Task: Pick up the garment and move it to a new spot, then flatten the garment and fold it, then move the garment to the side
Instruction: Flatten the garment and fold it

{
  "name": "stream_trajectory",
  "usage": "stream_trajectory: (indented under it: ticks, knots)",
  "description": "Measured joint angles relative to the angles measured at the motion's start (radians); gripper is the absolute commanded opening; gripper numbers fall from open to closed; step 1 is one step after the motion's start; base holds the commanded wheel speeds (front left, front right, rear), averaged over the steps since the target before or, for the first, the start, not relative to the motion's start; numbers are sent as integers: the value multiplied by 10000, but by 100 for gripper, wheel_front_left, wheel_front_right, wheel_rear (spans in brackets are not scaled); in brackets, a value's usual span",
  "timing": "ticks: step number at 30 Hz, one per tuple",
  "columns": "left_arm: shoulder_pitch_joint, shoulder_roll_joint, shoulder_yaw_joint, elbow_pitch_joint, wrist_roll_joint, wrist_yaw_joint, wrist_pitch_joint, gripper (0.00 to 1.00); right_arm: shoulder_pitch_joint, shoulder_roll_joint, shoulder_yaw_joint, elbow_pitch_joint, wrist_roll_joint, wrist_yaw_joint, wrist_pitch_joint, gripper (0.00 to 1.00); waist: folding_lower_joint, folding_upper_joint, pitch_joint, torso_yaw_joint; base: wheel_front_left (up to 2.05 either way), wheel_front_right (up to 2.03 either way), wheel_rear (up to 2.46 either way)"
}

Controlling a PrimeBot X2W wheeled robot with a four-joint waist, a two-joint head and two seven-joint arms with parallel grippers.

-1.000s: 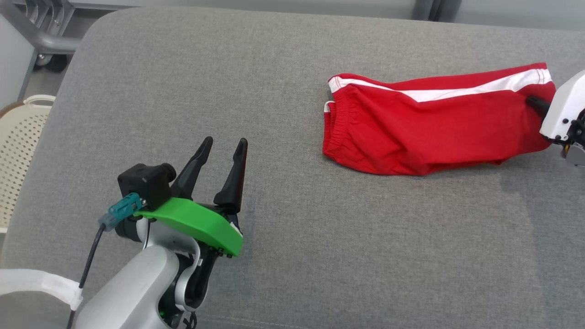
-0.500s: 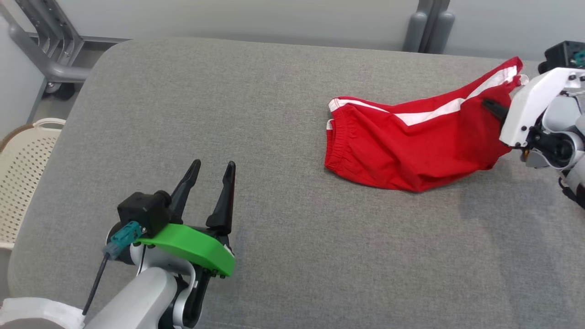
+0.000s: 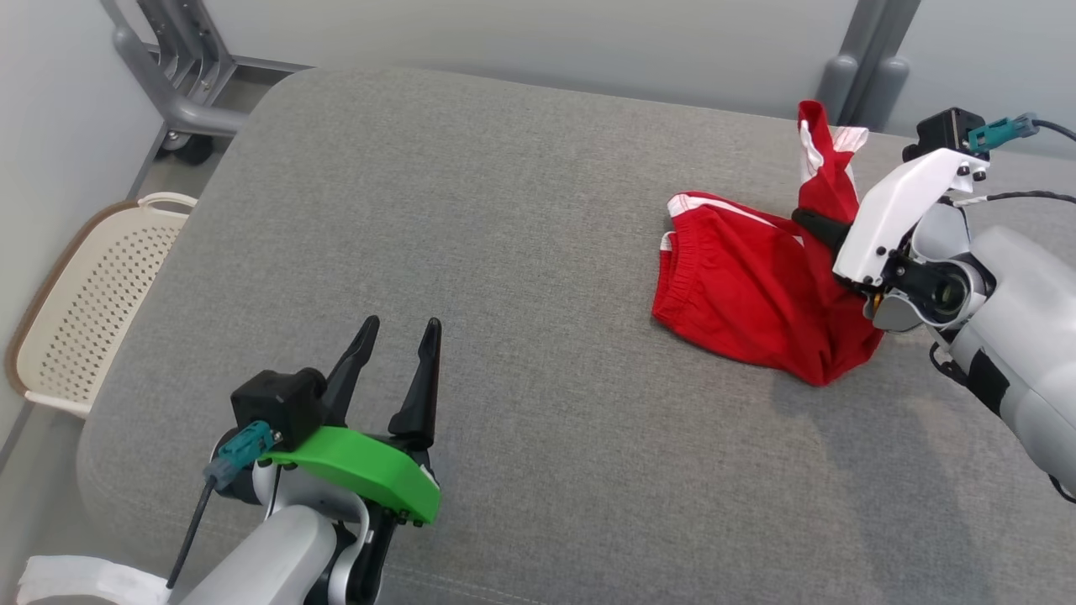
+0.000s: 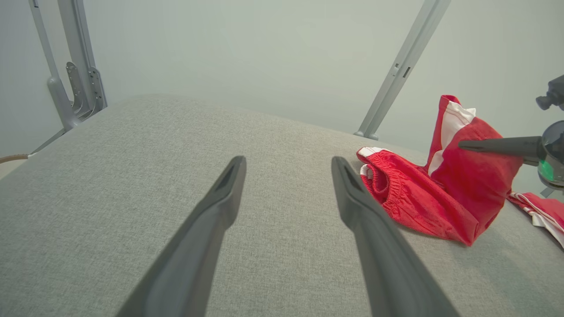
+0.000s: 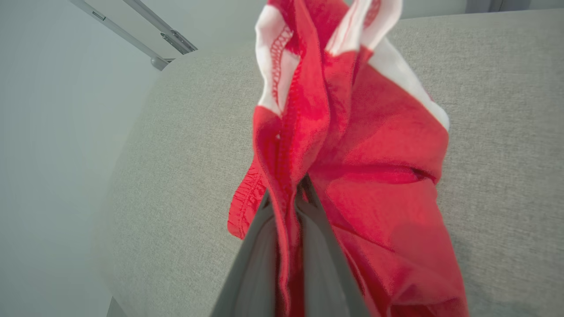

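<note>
The wide grey fabric-covered worktop (image 3: 521, 193) with rounded corners takes most of the head view. Beside its left edge, lower down, stands a cream perforated plastic basket (image 3: 76, 311), and behind the far left corner is a grey metal frame (image 3: 181, 101) on a wheel. The red cloth shorts with white side stripes (image 3: 740, 294) lie on the far right part of the worktop. Their elastic waistband rests on the surface and points to the left, while the other end is lifted, so a leg hem with white trim stands up above the fingers. The right hand (image 3: 814, 223), under a white cover, is closed tightly on this lifted part. In the right wrist view the red cloth is pinched between both dark fingers and hangs down on each side. The left hand (image 3: 402, 332), with a green cover, is at the near left above the bare surface, well apart from the shorts, its two fingers spread and nothing between them.
</note>
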Motion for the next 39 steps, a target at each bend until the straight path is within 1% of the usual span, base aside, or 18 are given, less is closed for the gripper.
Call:
stream_trajectory:
  ticks: [5,12,13,14,15,21,25,31,39]
  knots:
    - [1,-142,-69,77,-21,-46,10,100,76,454,-174,485,284,0,-159,0,0,0,47,353,0,0,0]
    - [-2,-178,-69,174,-54,-46,40,100,91,1007,-282,966,500,0,-125,0,0,0,237,712,0,0,0]
    - [-2,-192,-69,178,-54,-46,40,100,92,1047,-276,997,500,0,-100,35,0,0,262,745,0,0,0]
    - [-2,-203,-71,186,-58,-46,40,100,91,1085,-270,1016,500,0,-105,79,0,0,284,768,0,0,0]
    - [-2,-205,-69,198,-81,-44,40,100,89,1131,-257,1030,497,0,-111,100,0,0,305,782,0,0,0]
    - [0,-234,-59,303,-123,-44,38,100,67,1262,-167,608,407,0,-182,100,0,0,284,640,0,0,0]
    - [3,-188,-25,332,-125,-44,40,100,61,1122,-148,-140,359,0,-290,100,0,0,150,368,0,0,0]
    - [70,-71,-2,268,-130,2,44,100,63,456,-92,-794,96,0,-723,100,0,0,-64,-50,0,0,0]
    - [192,65,-2,73,-153,59,98,100,378,-268,-144,-587,8,0,-1281,100,0,0,-289,-511,0,0,0]
